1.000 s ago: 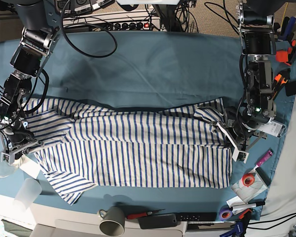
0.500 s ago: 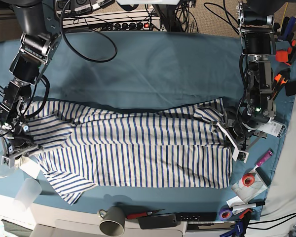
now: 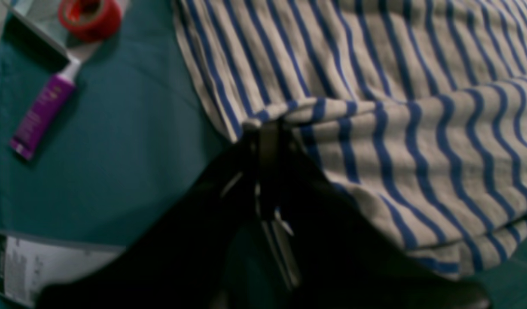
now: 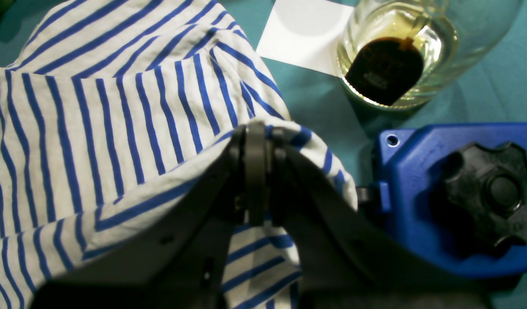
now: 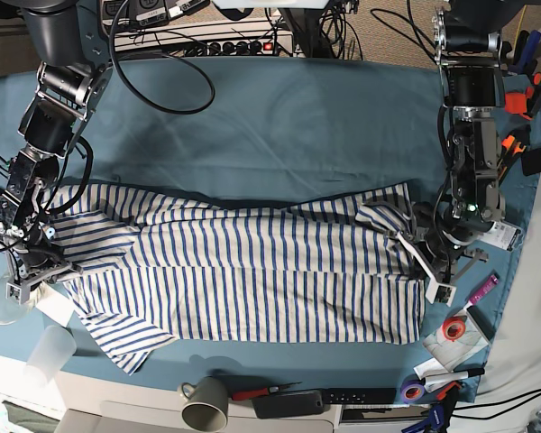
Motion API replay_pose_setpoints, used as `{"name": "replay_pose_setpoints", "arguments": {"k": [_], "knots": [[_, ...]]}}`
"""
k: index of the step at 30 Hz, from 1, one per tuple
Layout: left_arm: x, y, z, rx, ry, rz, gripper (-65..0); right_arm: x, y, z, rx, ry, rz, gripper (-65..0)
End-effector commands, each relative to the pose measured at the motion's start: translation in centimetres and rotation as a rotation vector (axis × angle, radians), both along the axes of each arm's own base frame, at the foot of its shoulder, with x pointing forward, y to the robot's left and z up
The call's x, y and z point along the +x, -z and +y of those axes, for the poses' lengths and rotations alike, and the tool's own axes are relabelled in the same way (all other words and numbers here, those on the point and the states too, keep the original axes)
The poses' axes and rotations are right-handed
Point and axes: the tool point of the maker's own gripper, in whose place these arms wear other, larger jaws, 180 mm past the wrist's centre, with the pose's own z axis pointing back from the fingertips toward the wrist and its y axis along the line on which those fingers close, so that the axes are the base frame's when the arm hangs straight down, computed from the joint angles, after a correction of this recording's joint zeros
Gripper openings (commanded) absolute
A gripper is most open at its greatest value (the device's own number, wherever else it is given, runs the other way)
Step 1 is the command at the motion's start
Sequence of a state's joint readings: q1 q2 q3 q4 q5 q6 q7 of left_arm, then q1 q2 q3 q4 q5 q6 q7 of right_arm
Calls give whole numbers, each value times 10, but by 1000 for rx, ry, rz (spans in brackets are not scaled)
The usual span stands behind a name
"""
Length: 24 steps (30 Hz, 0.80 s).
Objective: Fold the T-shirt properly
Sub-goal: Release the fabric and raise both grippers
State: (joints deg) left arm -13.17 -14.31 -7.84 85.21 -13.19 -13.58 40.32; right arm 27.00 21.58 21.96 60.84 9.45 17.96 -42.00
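Observation:
The white T-shirt with thin blue stripes lies spread lengthwise across the teal cloth. My left gripper is at the shirt's right edge and is shut on a fold of striped fabric. My right gripper is at the shirt's left edge and is shut on a bunched fold of the shirt, lifted slightly off the cloth. The shirt's lower left sleeve sticks out toward the front edge.
A glass jar, a white card and a blue clamp sit close to my right gripper. A purple tube, red tape and a paper label lie by my left gripper. A mug stands at the front edge.
My right gripper has barely moved at the shirt's left edge. My left gripper has shifted a little, holding the right edge; the shirt looks more stretched.

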Motion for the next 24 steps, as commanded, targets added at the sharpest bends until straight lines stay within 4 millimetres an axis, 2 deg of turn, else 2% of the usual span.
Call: {"name": "replay_pose_setpoints", "arguments": {"k": [1, 3, 4, 7, 9, 13, 19, 22, 24], "knots": [[12, -21, 2, -1, -1, -67, -650, 11, -30, -9, -28, 1, -75, -650], [12, -22, 2, -1, 0, -68, -650, 11, -30, -5, -32, -37, -66, -650], [13, -22, 2, -1, -1, -69, -610, 11, -28, -1, -34, -70, -55, -650], [14, -25, 2, -1, -1, -74, -385, 9, -29, 0, -46, -110, -35, -513], [16, -27, 2, -1, -1, -79, -311, 6, -30, -6, -52, -103, -24, -447], [19, -30, 3, 3, -2, -75, -305, 2, -40, -14, -11, -93, -35, -438], [25, -36, 11, 23, -42, 16, -305, 4, -88, -16, 45, -112, -159, -438], [16, -27, 16, 48, -63, 158, -305, -1, -91, -14, 41, -122, -127, -438], [9, -22, 13, 34, -50, 222, -305, -2, -88, -10, 65, -131, -113, -438]]}}
